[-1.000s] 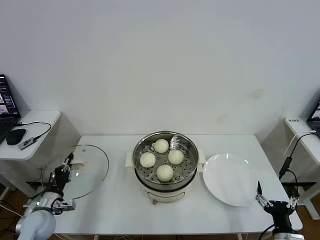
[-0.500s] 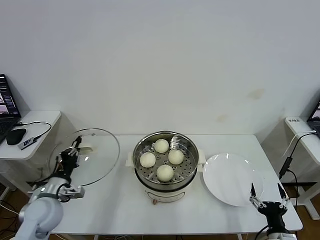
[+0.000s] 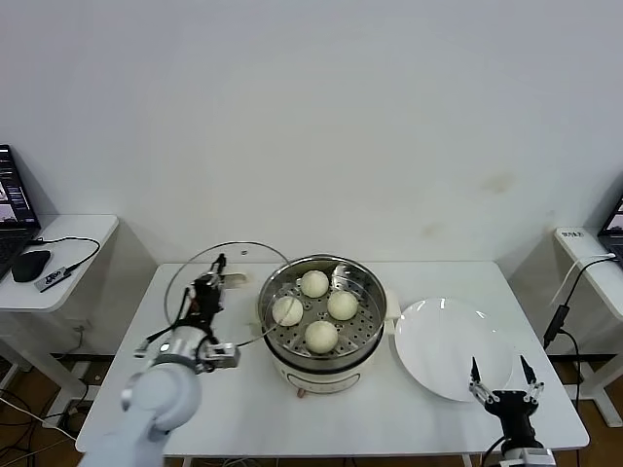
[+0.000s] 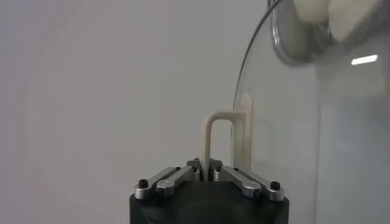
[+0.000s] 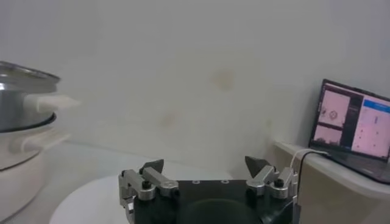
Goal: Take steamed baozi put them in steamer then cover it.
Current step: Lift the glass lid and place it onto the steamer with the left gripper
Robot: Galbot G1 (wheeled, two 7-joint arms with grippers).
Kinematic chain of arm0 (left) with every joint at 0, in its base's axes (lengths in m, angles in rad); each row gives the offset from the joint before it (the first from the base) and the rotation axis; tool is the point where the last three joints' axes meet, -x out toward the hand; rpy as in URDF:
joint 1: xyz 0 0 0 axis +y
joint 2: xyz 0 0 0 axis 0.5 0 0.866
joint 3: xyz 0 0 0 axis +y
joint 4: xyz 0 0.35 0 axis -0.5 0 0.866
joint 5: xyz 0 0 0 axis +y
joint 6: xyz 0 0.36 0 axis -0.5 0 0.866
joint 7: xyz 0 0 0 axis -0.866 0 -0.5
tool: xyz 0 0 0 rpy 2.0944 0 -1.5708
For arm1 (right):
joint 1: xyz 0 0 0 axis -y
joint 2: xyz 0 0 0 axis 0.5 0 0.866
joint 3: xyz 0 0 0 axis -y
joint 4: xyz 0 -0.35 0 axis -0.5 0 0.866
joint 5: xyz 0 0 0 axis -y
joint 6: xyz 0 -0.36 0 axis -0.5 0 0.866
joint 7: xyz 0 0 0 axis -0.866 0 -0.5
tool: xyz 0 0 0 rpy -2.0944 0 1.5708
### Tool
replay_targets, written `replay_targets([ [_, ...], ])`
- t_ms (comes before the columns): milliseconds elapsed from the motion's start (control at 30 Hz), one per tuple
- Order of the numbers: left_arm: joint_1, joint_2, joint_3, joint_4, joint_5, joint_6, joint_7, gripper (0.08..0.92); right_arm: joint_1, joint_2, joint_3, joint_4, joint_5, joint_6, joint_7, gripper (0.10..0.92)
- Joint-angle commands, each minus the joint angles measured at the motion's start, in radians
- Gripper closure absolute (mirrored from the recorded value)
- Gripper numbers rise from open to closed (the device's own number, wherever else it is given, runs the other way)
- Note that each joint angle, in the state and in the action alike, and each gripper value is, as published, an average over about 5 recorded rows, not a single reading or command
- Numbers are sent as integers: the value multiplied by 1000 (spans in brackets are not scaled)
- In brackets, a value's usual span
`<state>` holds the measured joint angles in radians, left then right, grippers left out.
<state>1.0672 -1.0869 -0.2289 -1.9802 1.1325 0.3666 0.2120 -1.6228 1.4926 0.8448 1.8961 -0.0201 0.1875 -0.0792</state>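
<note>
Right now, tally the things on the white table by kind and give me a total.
Steamed baozi: 4, all in the steamer
Steamer: 1
Cover: 1, held by the left claw beside the steamer
White plate: 1
Total: 7

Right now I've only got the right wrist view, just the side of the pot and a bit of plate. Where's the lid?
Observer: The left tool is shut on the cover's handle and holds the cover tilted up in the air, on the robot's left of the steamer.
Operator: How many buns are in the pot?
Observer: Four steamed baozi sit on the perforated tray inside.
Operator: Where's my right tool, seen from above?
Observer: The right tool hangs open at the near edge of the white plate.
</note>
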Motion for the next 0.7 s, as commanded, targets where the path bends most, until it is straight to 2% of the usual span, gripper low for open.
replay_targets([
  [33, -159, -225, 225, 61, 199, 131, 99, 851, 19, 7, -30, -42, -43, 2, 1, 203],
  [200, -169, -286, 251, 101, 227, 143, 108, 851, 20, 11, -36, -49, -52, 4, 1, 203],
  [700, -160, -390, 292, 161, 294, 145, 119, 851, 21, 20, -52, -48, -72, 4, -4, 203],
])
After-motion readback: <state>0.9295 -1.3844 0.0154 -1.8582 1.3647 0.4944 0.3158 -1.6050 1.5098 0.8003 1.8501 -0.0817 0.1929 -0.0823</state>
